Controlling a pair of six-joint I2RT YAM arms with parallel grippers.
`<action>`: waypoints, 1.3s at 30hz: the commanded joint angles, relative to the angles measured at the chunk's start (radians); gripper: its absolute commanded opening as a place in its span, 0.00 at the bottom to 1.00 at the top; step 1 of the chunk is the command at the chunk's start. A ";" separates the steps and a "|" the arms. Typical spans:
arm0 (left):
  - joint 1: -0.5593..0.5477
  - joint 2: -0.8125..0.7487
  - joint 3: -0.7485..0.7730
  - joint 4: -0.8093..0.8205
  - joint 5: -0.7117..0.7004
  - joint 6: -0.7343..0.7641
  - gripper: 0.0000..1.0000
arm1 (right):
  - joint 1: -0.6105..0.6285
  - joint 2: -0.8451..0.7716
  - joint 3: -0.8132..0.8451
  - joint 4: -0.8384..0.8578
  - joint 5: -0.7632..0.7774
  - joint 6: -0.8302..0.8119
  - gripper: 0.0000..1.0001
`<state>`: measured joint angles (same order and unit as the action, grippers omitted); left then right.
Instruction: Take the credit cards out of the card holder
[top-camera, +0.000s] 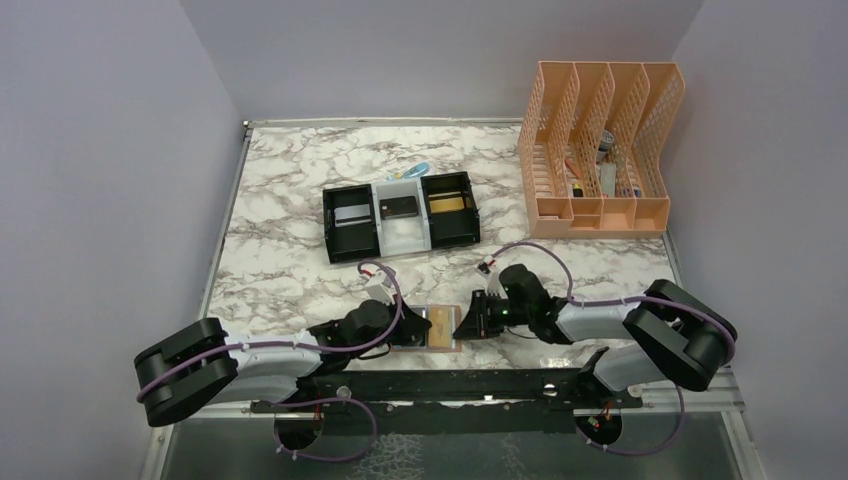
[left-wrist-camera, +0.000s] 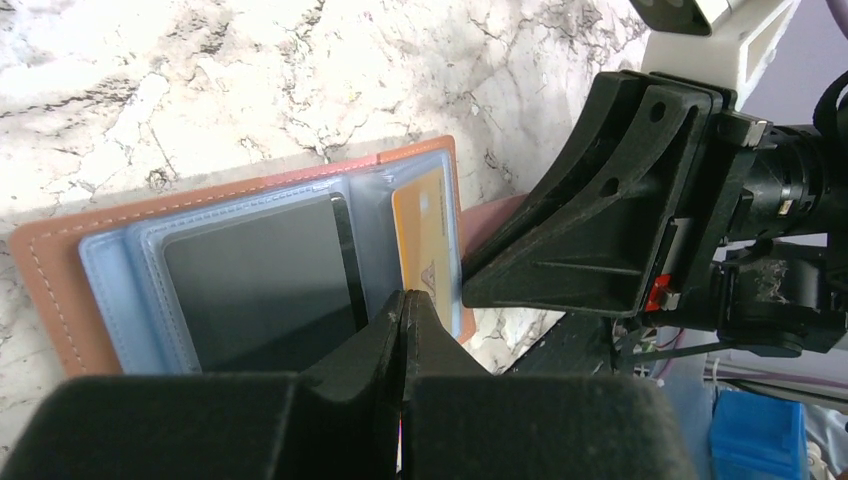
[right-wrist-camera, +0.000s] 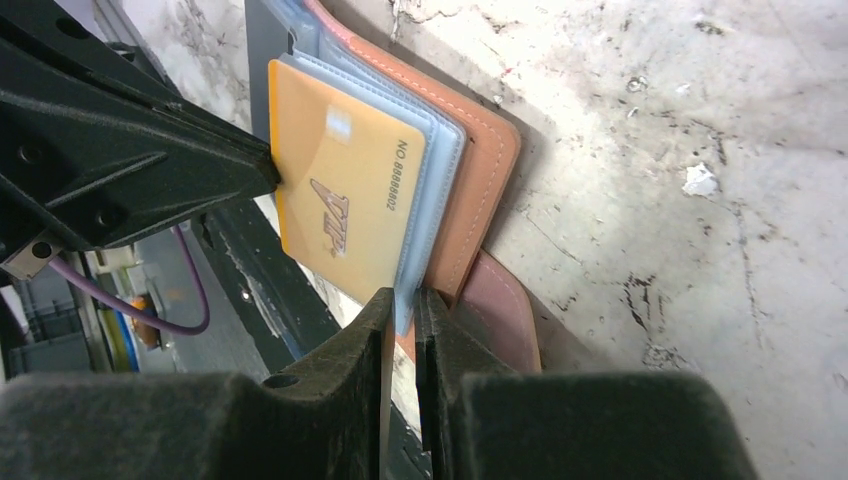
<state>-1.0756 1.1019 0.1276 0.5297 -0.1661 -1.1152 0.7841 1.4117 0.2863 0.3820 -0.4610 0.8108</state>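
Tan-brown leather bifold card holder (top-camera: 432, 328) lies open on white-grey marbled desk (top-camera: 290, 200), at near edge, btwn the two claws. Pale blue-grey inner pockets face up. Dark grey-black card (left-wrist-camera: 260, 290) sits fully in one pocket. Gold-orange plastic card (right-wrist-camera: 345, 190) w/ "VIP" print sticks partway out of next pocket.

Left claw (left-wrist-camera: 405, 305): jaws pressed together on edge of the gold-orange plastic card. Right claw (right-wrist-camera: 402, 315): jaws nearly together, clamped on the card holder's pocket edge at opp. side, just beside pinkish snap tab (right-wrist-camera: 505, 310). Claws point at each other, tips close, gold-orange card btwn them.

Further back, mid-desk, well apart from holder: black-and-white three-compartment plastic tray (top-camera: 330, 225). Silvery grey card (top-camera: 352, 215) lies in left bay, dark card (top-camera: 398, 207) in middle white bay, gold card (top-camera: 447, 205) in right bay.

Far right of desk: peach plastic mesh file rack (top-camera: 640, 212), upright, w/ small items in its slots, too small to ID.
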 joint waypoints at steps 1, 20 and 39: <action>-0.006 -0.026 -0.018 0.029 0.017 -0.011 0.00 | -0.002 -0.023 0.000 -0.174 0.134 -0.062 0.15; -0.006 0.030 0.016 0.006 0.045 0.026 0.21 | -0.002 -0.172 0.108 -0.286 0.056 -0.132 0.29; -0.007 0.234 0.084 0.004 0.086 0.020 0.43 | -0.003 0.094 0.010 -0.160 0.135 -0.058 0.22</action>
<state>-1.0748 1.3067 0.2287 0.5446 -0.0891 -1.0790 0.7673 1.4223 0.3607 0.2691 -0.4232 0.7559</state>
